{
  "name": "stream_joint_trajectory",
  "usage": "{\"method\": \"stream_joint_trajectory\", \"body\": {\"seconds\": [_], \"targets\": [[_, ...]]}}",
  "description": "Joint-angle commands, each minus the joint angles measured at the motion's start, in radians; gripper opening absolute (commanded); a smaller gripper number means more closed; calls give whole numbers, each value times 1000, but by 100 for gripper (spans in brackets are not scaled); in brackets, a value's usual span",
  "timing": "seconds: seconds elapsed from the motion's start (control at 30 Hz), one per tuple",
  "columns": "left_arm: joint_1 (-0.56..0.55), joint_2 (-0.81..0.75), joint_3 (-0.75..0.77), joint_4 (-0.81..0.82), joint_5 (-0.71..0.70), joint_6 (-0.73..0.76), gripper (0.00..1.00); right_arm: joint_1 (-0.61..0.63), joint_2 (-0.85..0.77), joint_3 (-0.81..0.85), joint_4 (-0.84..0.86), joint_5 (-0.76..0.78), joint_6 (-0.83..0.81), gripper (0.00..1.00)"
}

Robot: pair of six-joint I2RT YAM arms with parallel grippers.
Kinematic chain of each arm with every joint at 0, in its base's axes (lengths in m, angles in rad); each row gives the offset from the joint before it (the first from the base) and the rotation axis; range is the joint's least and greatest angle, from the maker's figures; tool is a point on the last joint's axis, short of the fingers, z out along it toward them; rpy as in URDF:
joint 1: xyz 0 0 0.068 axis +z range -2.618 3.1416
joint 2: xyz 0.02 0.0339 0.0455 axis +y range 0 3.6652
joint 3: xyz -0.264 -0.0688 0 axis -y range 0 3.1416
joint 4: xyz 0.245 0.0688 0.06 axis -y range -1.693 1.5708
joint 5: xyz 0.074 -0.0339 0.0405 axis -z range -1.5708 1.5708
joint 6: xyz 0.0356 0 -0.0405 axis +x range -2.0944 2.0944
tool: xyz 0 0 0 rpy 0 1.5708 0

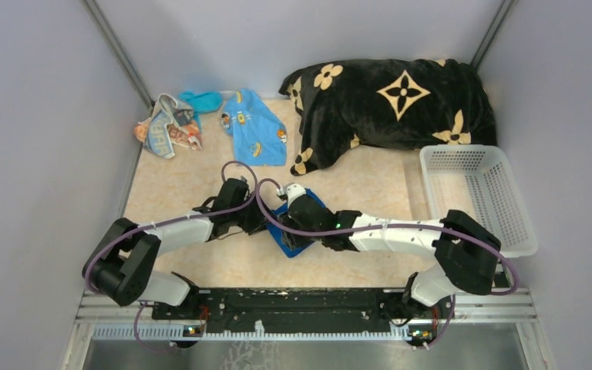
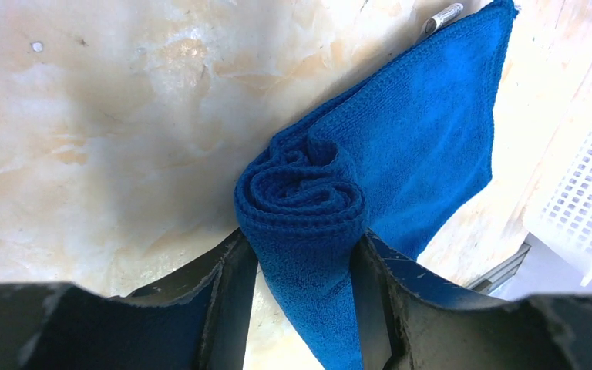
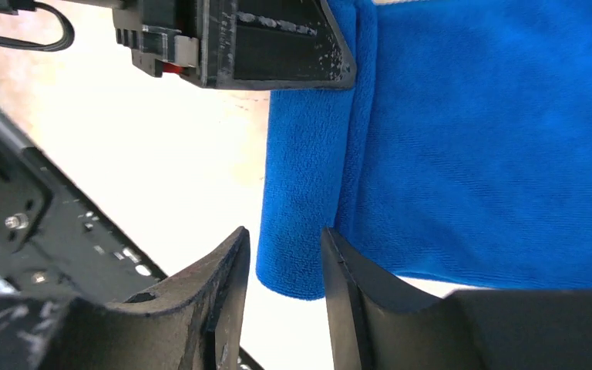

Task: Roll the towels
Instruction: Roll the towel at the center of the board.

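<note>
A dark blue towel (image 1: 293,231) lies partly rolled on the table between both grippers. In the left wrist view its spiral rolled end (image 2: 301,193) sits between the fingers of my left gripper (image 2: 301,239), which press it from both sides. My right gripper (image 3: 283,231) straddles the roll's other end (image 3: 301,193) with jaws apart; a gap shows beside one finger. The unrolled flat part (image 3: 493,139) spreads beyond. At the back left lie a crumpled striped towel (image 1: 166,127), a turquoise towel (image 1: 203,100) and a light blue printed towel (image 1: 254,127).
A large black plush blanket with tan flowers (image 1: 393,100) fills the back right. A white plastic basket (image 1: 478,196) stands at the right edge, also seen as the basket (image 2: 586,185) in the left wrist view. Grey walls enclose the table.
</note>
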Motion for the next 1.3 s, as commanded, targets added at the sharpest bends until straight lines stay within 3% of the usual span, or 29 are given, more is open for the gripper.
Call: {"method": "stream_joint_trajectory", "body": {"seconds": [0.0,0.2,0.4,0.53,1.03,1.17,1.27], "targets": [[-22,42,7,-120,-100,40,54,94,-38,86,-119,329,-114,40],[-36,49,20,-138,-120,34,54,195,47,165,-110,378,-182,43],[-42,54,26,-144,-123,29,55,219,175,212,-140,409,-174,44],[-42,53,28,-148,-128,28,55,234,277,236,-223,511,-143,45],[-41,53,39,-161,-145,29,56,239,377,197,-366,590,-91,50],[-41,41,35,-169,-153,19,56,237,368,162,-335,554,-103,45],[-40,9,19,-203,-173,6,55,233,362,149,-302,500,-147,34]]}}
